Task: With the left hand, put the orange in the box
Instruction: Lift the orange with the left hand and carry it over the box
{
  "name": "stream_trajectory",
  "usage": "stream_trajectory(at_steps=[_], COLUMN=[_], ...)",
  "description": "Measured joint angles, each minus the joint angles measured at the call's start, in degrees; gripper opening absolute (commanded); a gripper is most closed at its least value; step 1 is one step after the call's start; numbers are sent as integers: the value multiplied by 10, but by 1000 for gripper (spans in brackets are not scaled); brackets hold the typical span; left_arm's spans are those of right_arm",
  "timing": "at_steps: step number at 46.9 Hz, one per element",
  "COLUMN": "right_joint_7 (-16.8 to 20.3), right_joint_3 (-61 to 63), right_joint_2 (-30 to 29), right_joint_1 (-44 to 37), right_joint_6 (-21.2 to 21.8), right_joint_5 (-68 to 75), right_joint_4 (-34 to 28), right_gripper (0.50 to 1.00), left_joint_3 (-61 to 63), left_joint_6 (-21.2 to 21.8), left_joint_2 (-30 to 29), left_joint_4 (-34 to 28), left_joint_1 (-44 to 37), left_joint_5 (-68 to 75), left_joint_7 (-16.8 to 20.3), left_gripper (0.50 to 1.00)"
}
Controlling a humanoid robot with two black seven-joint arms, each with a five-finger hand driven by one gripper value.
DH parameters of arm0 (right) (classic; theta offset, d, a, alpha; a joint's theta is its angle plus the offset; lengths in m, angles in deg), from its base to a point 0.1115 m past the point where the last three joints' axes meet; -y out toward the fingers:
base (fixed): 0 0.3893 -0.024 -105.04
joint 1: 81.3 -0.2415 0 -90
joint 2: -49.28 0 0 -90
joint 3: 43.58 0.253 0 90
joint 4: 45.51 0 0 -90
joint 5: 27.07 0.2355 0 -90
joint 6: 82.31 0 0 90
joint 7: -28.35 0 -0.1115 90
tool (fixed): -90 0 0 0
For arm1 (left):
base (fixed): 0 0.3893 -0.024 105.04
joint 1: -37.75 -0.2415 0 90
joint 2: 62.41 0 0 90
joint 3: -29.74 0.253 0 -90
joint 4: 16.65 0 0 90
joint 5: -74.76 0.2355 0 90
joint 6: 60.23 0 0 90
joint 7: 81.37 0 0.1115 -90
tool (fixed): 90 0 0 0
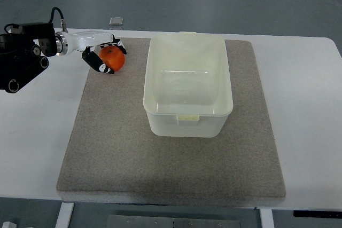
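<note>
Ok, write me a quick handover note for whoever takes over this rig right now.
Left hand: fingers curled around the orange, at the mat's far left corner.
Right hand: not in view.
Box: on the mat, open and empty, to the right of the orange.
Done: hand closed on the orange.
Left: carry it over the box, release it inside.

One orange [113, 57], one box [188, 85], one grey mat [117, 148], one table [310, 105], one robot hand [99, 52].
</note>
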Motion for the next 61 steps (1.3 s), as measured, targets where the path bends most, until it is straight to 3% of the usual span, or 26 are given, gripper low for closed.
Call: stream_trajectory(at_steps=[10, 16, 36, 45, 59, 61], right_joint_7=[0, 0, 0, 0, 0, 0], right_joint_3=[0, 0, 0, 0, 0, 0], right_joint_2=[0, 0, 0, 0, 0, 0], right_joint_1=[0, 0, 0, 0, 0, 0], right_joint_6=[0, 0, 0, 0, 0, 0], right_joint_5=[0, 0, 0, 0, 0, 0], right_joint_4=[0, 0, 0, 0, 0, 0], right_gripper=[932, 932, 932, 932, 932, 932], left_joint_3=[-1, -5, -9, -4, 0, 0], left_joint_6=[-15, -50, -106, -111, -109, -108], left_joint_2=[-76, -100, -103, -63, 4, 9], left_joint_4=[97, 158, 355, 363, 304, 300], left_joint_1=[55, 77, 105, 104, 90, 87], left_joint_5=[-1, -2, -10, -7, 6, 8], left_joint_7=[2, 2, 2, -1, -10, -10], left_gripper=[500, 500, 500, 500, 500, 533])
